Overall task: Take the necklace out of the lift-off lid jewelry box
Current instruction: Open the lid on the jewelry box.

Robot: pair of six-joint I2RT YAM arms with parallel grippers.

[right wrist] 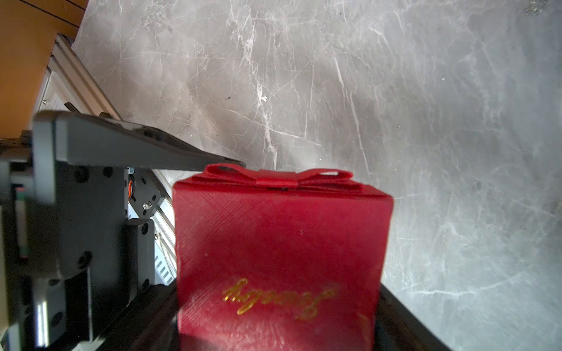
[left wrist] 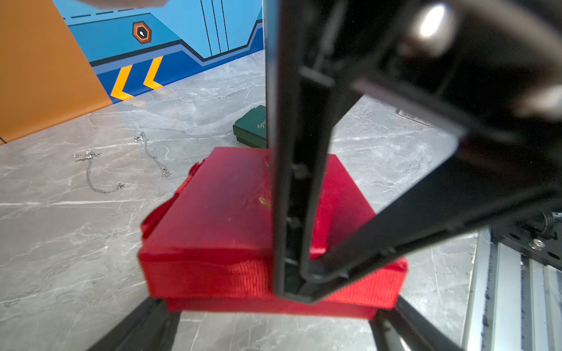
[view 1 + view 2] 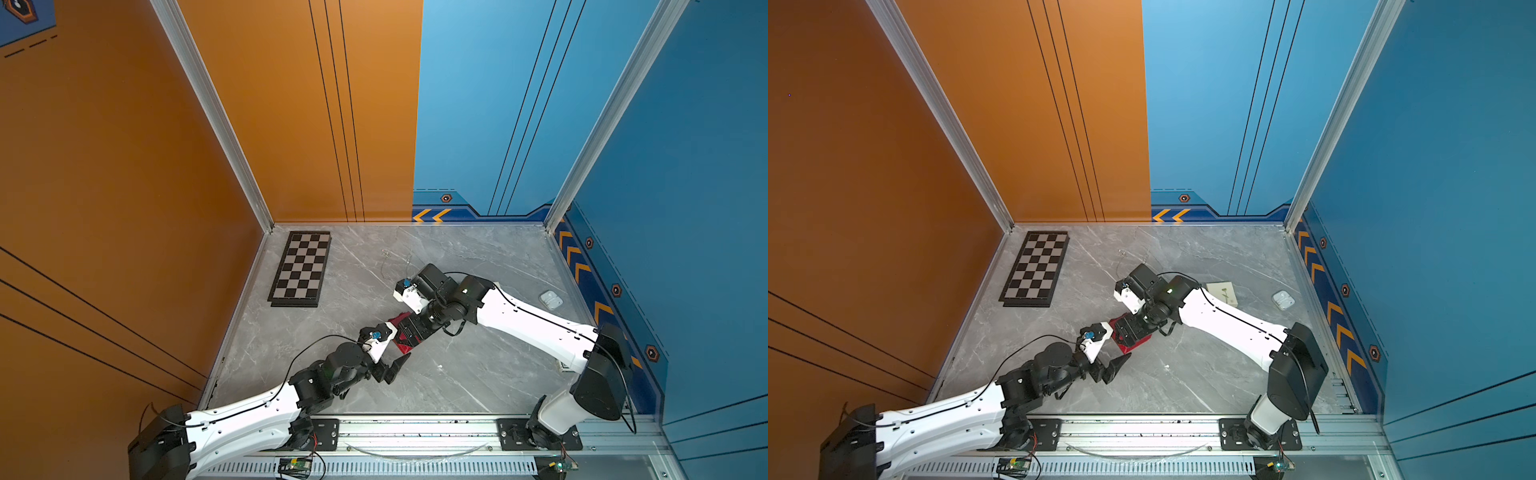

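The red lift-off lid jewelry box [image 3: 402, 347] [image 3: 1136, 343] is held in the air above mid-table with its lid on, so the necklace inside is hidden. In the right wrist view the lid [image 1: 279, 237] carries a red bow and gold script. My right gripper [image 1: 278, 319] [image 3: 406, 332] comes from above and is shut on the lid, a finger pressed to each side. My left gripper [image 2: 270, 322] [image 3: 395, 357] is raised at the box's near end and is open. Its fingers [image 2: 143, 325] flank the base [image 2: 267, 307] below the lid [image 2: 225, 212].
Two silver chains [image 2: 91, 173] [image 2: 152, 155] lie loose on the marble beyond the box. A dark green box [image 2: 251, 127] sits behind it. A chessboard [image 3: 301, 268] is at the back left. A cream box [image 3: 1223, 293] and a white earbud case [image 3: 1283, 300] are at the right.
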